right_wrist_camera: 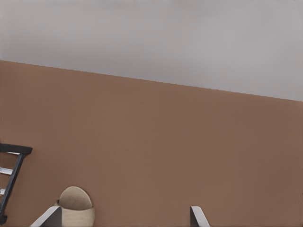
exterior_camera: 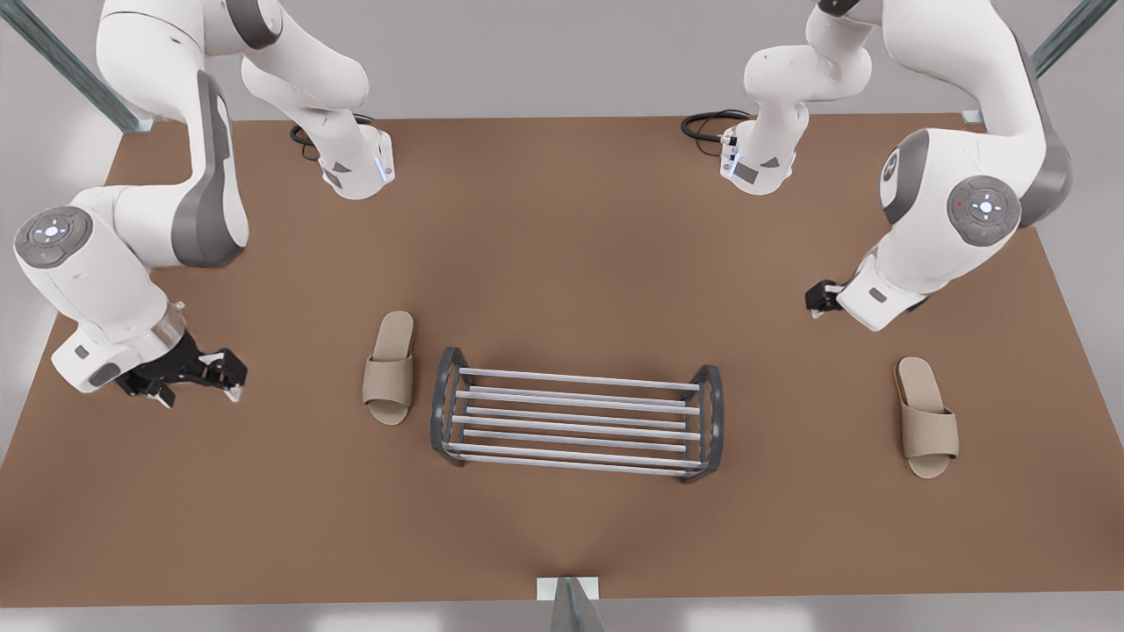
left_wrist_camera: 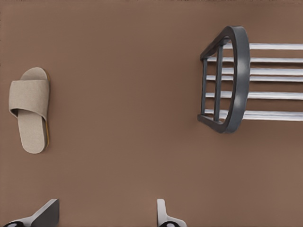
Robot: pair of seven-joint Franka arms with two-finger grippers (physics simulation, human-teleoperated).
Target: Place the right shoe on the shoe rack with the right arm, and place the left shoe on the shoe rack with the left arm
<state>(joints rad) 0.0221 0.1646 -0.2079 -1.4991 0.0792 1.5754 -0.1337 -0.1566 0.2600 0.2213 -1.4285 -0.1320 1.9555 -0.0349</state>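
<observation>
In the lower right of the front view lay the left shoe (exterior_camera: 926,418), well apart from the shoe rack (exterior_camera: 575,424), which stood low at centre on the brown table (exterior_camera: 562,228). The right shoe (exterior_camera: 389,369) lay just beside the rack's left end frame. At middle left, the right gripper (exterior_camera: 224,377) hovered with fingers spread, empty. Farther back at right, the left gripper (exterior_camera: 817,300) hung, its fingers (left_wrist_camera: 47,213) likewise parted.

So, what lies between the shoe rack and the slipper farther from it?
Nothing: only bare brown table separates the shoe rack from that slipper, as the front view and the left wrist view both show.
</observation>
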